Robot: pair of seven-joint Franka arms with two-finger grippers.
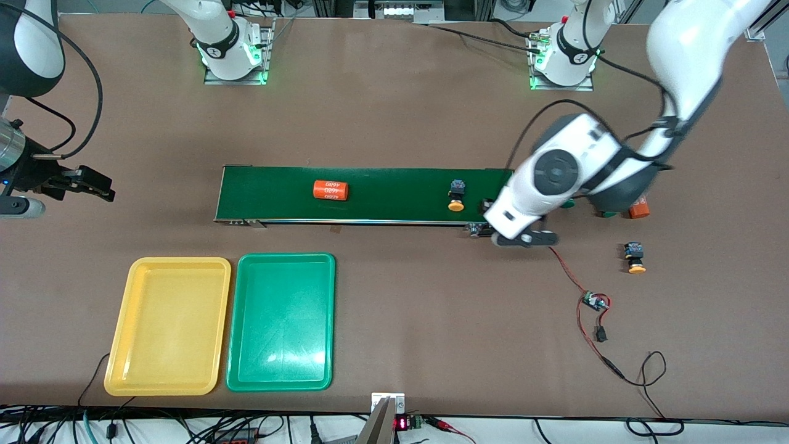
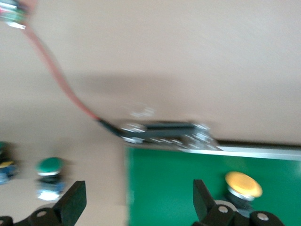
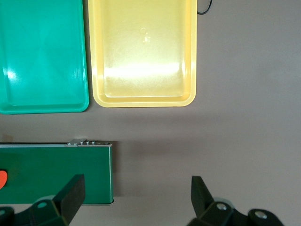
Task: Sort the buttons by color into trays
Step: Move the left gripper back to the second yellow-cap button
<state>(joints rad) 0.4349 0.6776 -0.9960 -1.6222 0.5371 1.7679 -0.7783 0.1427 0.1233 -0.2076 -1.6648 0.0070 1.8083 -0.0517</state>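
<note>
One yellow-capped button (image 1: pixel 456 197) (image 2: pixel 243 184) lies on the conveyor belt (image 1: pixel 382 194) near the left arm's end. A second yellow-capped one (image 1: pixel 635 258) lies on the table past that end, nearer the front camera. A green-capped button (image 2: pixel 49 165) lies on the table just off the belt's end, mostly hidden under the left arm in the front view. My left gripper (image 2: pixel 138 202) hangs open over the belt's end edge, holding nothing. The yellow tray (image 1: pixel 169 268) (image 3: pixel 143 101) and green tray (image 1: pixel 283 262) (image 3: pixel 42 108) sit side by side, nearer the front camera than the belt. My right gripper (image 1: pixel 102 188) (image 3: pixel 136 195) waits open over the table off the belt's other end.
An orange cylinder (image 1: pixel 330 190) lies on the belt toward the right arm's end, and another (image 1: pixel 639 209) is half hidden by the left arm. A small circuit board (image 1: pixel 595 302) with red and black wires trails across the table at the left arm's end.
</note>
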